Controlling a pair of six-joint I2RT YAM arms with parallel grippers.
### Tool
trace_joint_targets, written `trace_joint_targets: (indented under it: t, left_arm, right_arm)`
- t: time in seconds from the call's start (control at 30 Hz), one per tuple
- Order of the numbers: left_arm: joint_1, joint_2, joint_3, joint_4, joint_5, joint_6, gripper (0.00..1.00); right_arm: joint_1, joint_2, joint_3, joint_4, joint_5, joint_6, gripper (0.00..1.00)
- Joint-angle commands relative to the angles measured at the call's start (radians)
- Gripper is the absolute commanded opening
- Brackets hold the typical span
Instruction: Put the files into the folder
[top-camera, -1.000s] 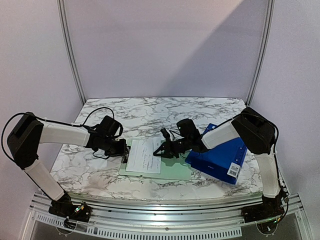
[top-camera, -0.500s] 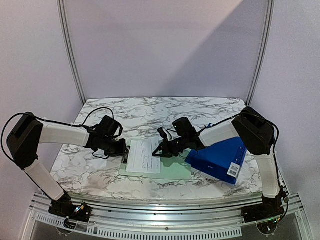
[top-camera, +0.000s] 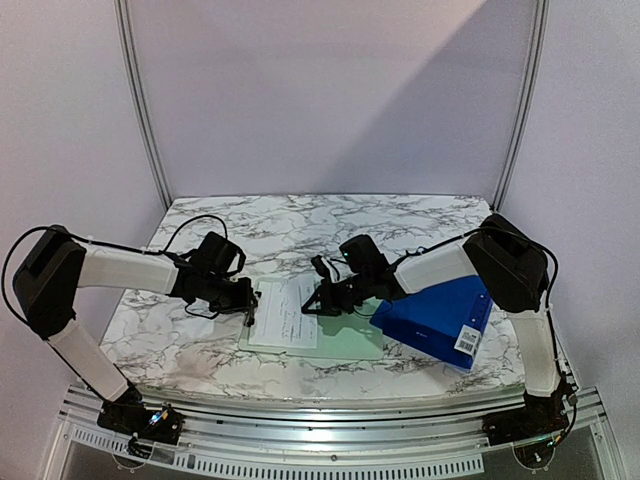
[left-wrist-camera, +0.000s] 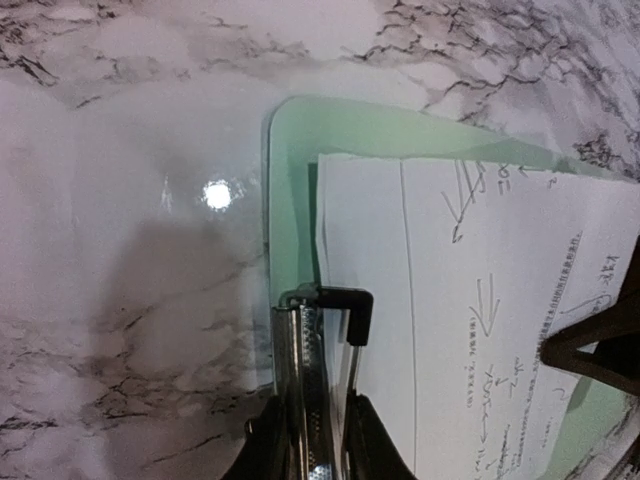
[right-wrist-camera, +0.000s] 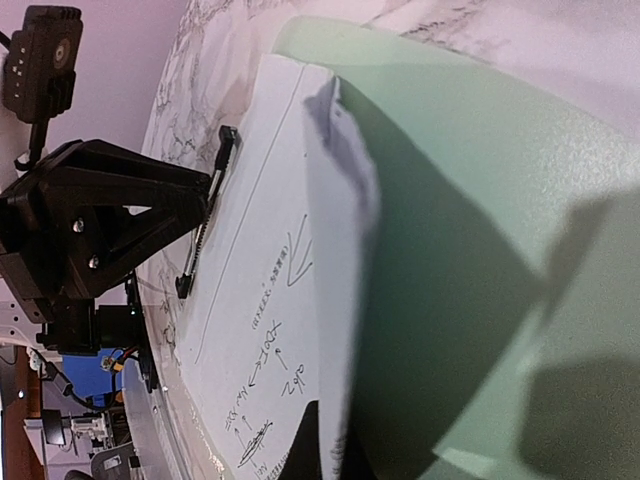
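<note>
Looks like I'm sliding the paper (top-camera: 280, 312) under the clip: right end effector (top-camera: 310, 305) pressed shut on its edge, left end effector (left-wrist-camera: 315, 440) pinching the clip (left-wrist-camera: 305, 380) beside it. Blue folder (top-camera: 440, 310) sits right of the right one. Next, I'd guess: let go of the clip, then the sheet.

The table (top-camera: 150, 320) is white marble veined in grey and black. The plastic sheet (top-camera: 345, 342) is pale mint green, and the paper (top-camera: 280, 315) is white with thin black lines of text and arrows. The folder (top-camera: 440, 312) is glossy deep blue, its sticker (top-camera: 466, 340) white with black barcode stripes, and the walls (top-camera: 330, 100) are pale lilac.
</note>
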Motion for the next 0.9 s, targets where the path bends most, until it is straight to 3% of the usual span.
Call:
trace_joint_targets:
  t: [0.0,0.87]
  left_arm:
    - [-0.008,0.034,-0.04,-0.03,0.114,-0.024,0.0]
    - [-0.001,0.043,-0.043,-0.026,0.108,-0.03,0.0]
  right_arm:
    - [0.012,0.02,-0.003,-0.083,0.045,-0.002,0.0]
    - [0.027,0.003,-0.005,-0.045,0.038,0.084,0.0]
